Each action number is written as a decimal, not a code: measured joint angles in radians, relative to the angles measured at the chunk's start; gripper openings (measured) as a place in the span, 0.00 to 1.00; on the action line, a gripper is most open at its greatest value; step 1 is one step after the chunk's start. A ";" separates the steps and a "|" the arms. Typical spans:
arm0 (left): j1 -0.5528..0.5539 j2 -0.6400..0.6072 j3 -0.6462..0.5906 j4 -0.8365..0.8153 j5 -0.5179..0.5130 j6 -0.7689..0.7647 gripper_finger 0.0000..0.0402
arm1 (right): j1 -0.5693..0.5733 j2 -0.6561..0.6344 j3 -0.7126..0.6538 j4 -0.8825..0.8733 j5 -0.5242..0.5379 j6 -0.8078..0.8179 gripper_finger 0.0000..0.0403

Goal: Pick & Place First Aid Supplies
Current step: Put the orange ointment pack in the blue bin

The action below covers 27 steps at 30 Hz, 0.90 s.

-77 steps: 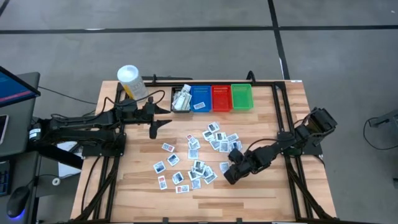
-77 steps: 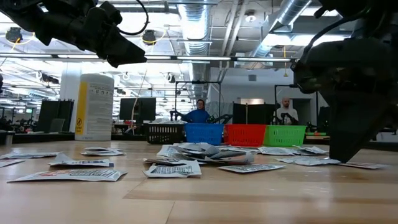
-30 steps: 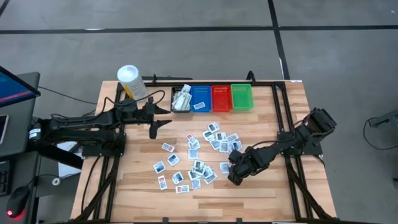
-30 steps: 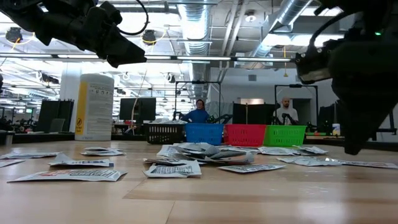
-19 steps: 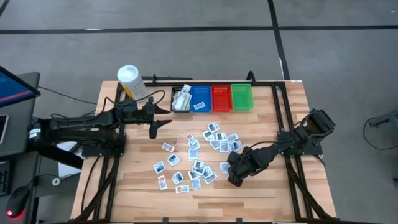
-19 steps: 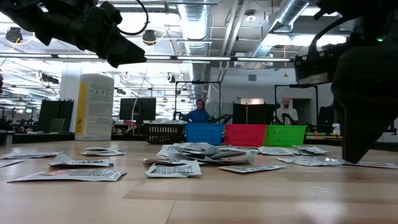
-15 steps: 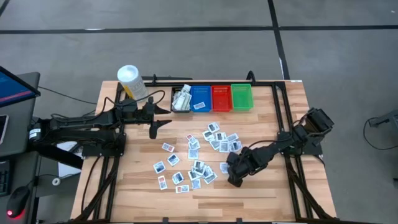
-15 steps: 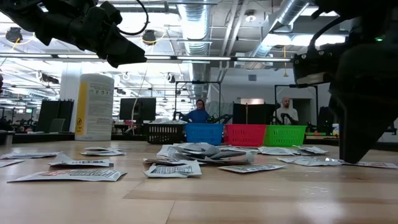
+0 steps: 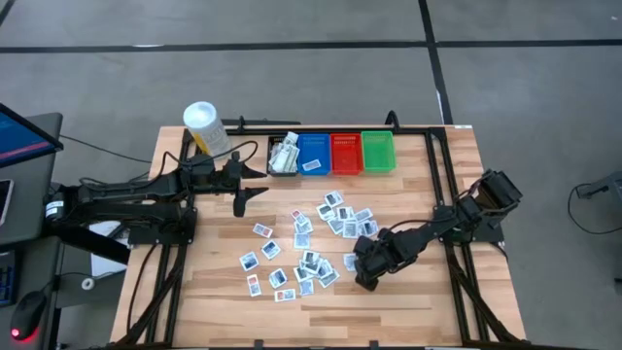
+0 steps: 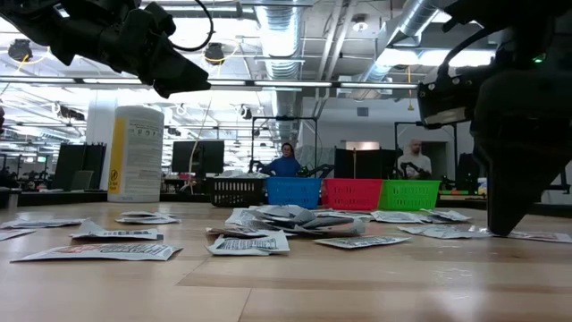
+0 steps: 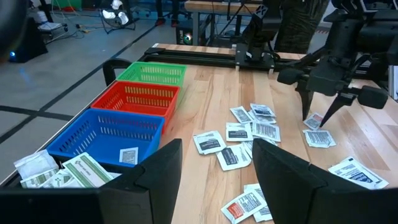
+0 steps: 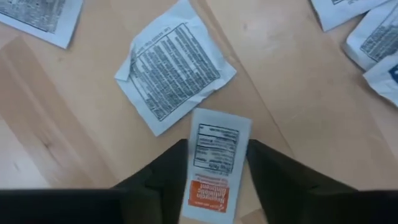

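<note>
Many small white first aid packets (image 9: 306, 248) lie flat and scattered on the wooden table. My right gripper (image 12: 216, 186) points down at the right edge of the scatter (image 9: 364, 274). Its fingers stand open on either side of one packet with an orange end (image 12: 214, 152), which lies flat on the table. My left gripper (image 11: 214, 180) hangs open above the table's far left (image 9: 243, 197), near the black bin, with nothing between its fingers. My right gripper comes from above, pointing down, with one finger (image 12: 165, 177) at each long edge of the orange-ended packet (image 12: 198, 155) and the fingers along its length. The packet lies flat and unbent on the table. I cannot tell whether the fingers touch it.
Along the far edge stand a black bin (image 9: 283, 156) with packets in it, a blue bin (image 9: 313, 154) with one packet, a red bin (image 9: 346, 153) and a green bin (image 9: 377, 152). A white tub (image 9: 204, 126) stands at the far left. Bare wood lies near the front edge.
My right gripper has sunk toward the table over the packets at the scatter's right edge, shifting slightly toward the table's right. The packet under it has shifted slightly right; the others have not moved.
</note>
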 joint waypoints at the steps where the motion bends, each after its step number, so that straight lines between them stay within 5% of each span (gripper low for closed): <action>1: 0.000 0.000 0.000 0.000 0.000 0.000 0.49 | 0.000 0.000 0.005 -0.008 0.000 0.000 0.35; 16: 0.000 0.000 0.000 0.000 0.000 0.000 0.49 | -0.002 0.007 0.039 -0.036 -0.020 0.014 0.02; 27: 0.000 0.000 0.000 0.000 0.000 0.000 0.49 | -0.008 -0.056 0.039 -0.055 -0.032 0.020 0.00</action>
